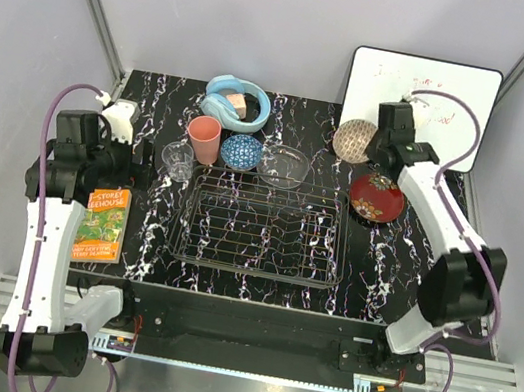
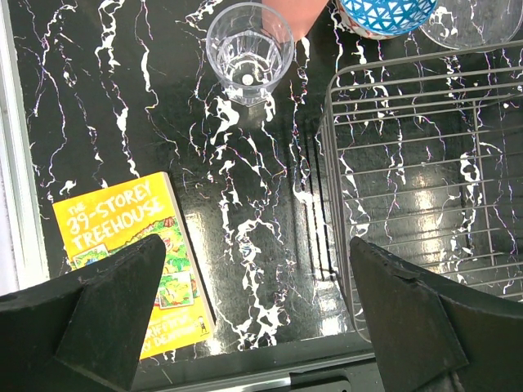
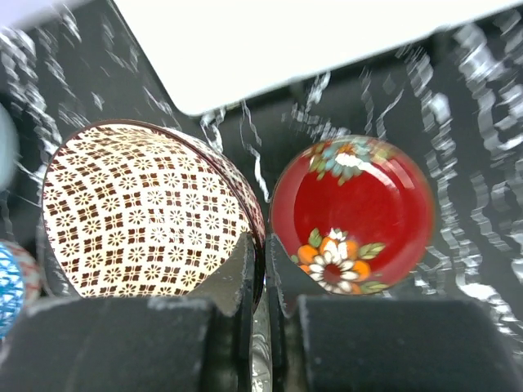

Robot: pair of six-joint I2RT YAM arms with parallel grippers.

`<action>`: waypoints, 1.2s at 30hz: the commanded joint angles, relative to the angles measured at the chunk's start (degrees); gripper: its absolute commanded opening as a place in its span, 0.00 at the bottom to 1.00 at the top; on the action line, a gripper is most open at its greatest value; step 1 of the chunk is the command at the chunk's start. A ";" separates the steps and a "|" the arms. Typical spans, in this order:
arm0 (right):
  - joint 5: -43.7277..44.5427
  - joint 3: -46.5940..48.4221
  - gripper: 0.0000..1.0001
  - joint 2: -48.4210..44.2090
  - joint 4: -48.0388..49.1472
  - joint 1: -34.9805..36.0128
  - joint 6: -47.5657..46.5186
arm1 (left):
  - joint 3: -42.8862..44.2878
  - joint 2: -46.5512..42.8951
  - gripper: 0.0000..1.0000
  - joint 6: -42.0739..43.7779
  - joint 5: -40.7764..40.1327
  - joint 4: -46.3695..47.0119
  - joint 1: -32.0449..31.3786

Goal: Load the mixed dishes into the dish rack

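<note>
Nothing sits in the dish rack yet. All six dishes are outside it, so the loading is at its very start.

On the left, the orange book lies below the left finger of the left gripper. That gripper hangs spread wide over bare table, holding nothing. Straight ahead of it stands the small clear glass tumbler, upright, with the salmon-pink plastic cup just beyond. The rack's rim runs under its right finger. Further ahead lie the light blue headphones, which are no part of the job. Ahead and to its right, the blue patterned bowl and the clear glass bowl line the rack's far edge.

The right gripper has its fingers pressed nearly together on the rim of the small beige patterned bowl, which is tipped on edge to its left. The view is blurred, but it looks like a firm pinch. Just to its right rests the red gold-decorated lacquer dish, with the whiteboard ahead. The way from there to the rack looks unobstructed.
</note>
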 commanded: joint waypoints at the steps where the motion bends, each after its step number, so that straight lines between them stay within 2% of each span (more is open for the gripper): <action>1: 11.91 -0.94 0.00 -9.35 0.16 4.19 -4.87 | -0.04 -1.46 0.99 0.40 -0.32 1.93 0.23; 9: 31.52 -9.37 0.00 -20.87 -6.34 16.58 -7.87 | -0.66 -2.07 0.99 0.58 -0.50 1.84 0.23; 14: 45.86 -11.66 0.00 -19.66 -17.39 23.18 -3.75 | 0.13 -2.16 0.99 0.23 -0.42 1.58 0.31; 15: 48.92 -11.75 0.00 -18.43 -19.43 24.41 -0.43 | 0.39 -1.99 0.99 0.14 -0.50 1.58 0.23; 19: 53.25 -10.96 0.00 -14.65 -30.50 30.29 9.42 | 0.92 -1.99 0.99 -0.30 -0.24 0.88 0.23; 22: 55.01 -8.95 0.00 -10.26 -43.29 34.95 19.34 | 1.10 -2.34 0.99 -0.04 -0.50 0.79 0.23; 24: 56.32 -6.14 0.00 -5.70 -49.73 37.86 28.66 | 1.01 -2.34 0.99 -0.04 -0.59 0.70 0.31; 25: 56.76 -5.17 0.00 -4.03 -56.55 38.56 32.17 | 1.10 -2.25 0.99 -0.13 -0.51 0.70 0.23; 26: 56.94 -3.07 0.00 -0.27 -60.63 39.09 39.86 | 1.10 -2.25 0.99 -0.13 -0.59 0.62 0.23; 29: 56.77 -2.96 0.00 4.15 -61.72 40.24 40.64 | 1.28 -2.25 0.99 -0.22 -0.59 0.61 0.23; 36: 55.80 -2.88 0.00 7.77 -61.81 40.68 41.88 | 1.19 -2.60 0.99 0.93 -1.38 0.26 0.23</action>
